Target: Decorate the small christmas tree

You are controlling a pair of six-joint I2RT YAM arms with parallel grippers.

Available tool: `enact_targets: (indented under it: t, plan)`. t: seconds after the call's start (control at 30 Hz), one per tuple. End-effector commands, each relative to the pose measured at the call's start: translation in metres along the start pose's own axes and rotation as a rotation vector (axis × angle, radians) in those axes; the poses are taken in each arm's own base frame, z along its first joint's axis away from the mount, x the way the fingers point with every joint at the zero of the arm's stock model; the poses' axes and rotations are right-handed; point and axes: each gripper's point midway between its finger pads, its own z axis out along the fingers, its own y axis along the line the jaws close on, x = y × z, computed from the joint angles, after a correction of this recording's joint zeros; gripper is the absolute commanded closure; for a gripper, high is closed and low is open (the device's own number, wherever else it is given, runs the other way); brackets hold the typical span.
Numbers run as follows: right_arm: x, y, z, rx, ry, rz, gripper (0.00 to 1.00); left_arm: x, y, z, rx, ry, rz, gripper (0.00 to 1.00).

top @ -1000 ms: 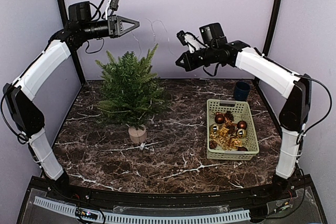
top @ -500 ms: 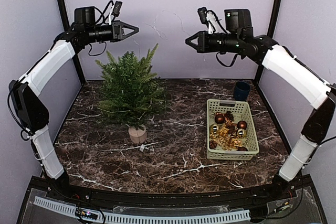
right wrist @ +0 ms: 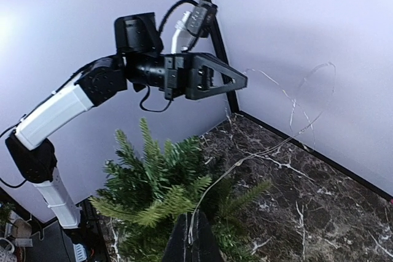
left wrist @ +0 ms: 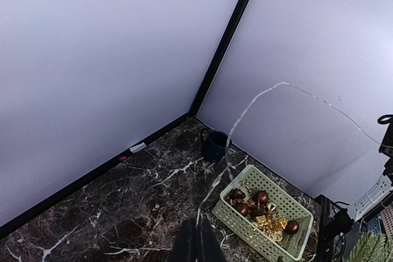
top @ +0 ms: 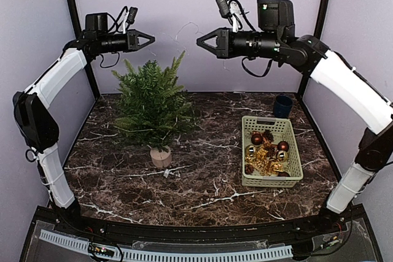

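Note:
The small christmas tree [top: 152,104] stands in its beige pot [top: 161,157] at the table's left centre. My left gripper [top: 151,38] and right gripper [top: 199,41] are both high above the tree, tips facing each other. Each is shut on an end of a thin wire light string [top: 182,28] that arcs between them. In the left wrist view the fingers [left wrist: 184,246] pinch the wire [left wrist: 248,109]. In the right wrist view the fingers [right wrist: 182,243] pinch the wire [right wrist: 293,100] above the tree [right wrist: 161,179], with the left gripper [right wrist: 241,80] opposite.
A pale green basket [top: 244,151] of brown balls, pine cones and gold ornaments sits at the right; it also shows in the left wrist view [left wrist: 244,232]. A dark blue mug [top: 283,105] stands behind it near the back wall.
My right gripper has risen and swung left toward the left gripper, carrying its end of the wire. My left gripper has dropped slightly and drawn back a little.

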Motion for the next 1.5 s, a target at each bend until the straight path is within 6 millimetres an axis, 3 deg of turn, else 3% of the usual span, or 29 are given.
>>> enact_targets:
  t: [0.0,0.2,0.6,0.9,1.47]
  plan:
    - [-0.032,0.04,-0.012,-0.086,-0.091,-0.022,1.0,-0.02,-0.007,-0.025,-0.035,-0.031,0.12,1.0]
    - [-0.044,0.085,-0.029,-0.201,-0.131,-0.053,1.0,-0.012,0.013,-0.042,-0.093,-0.042,0.115,1.0]
    - [-0.023,0.161,-0.029,-0.377,-0.051,-0.146,1.0,0.013,0.023,-0.063,-0.16,-0.13,0.149,1.0]
    - [-0.008,0.216,-0.037,-0.528,-0.043,-0.219,1.0,0.019,0.014,-0.087,-0.206,-0.244,0.218,1.0]
    - [0.035,0.288,-0.059,-0.719,0.026,-0.295,1.0,0.033,-0.018,-0.118,-0.224,-0.327,0.342,1.0]
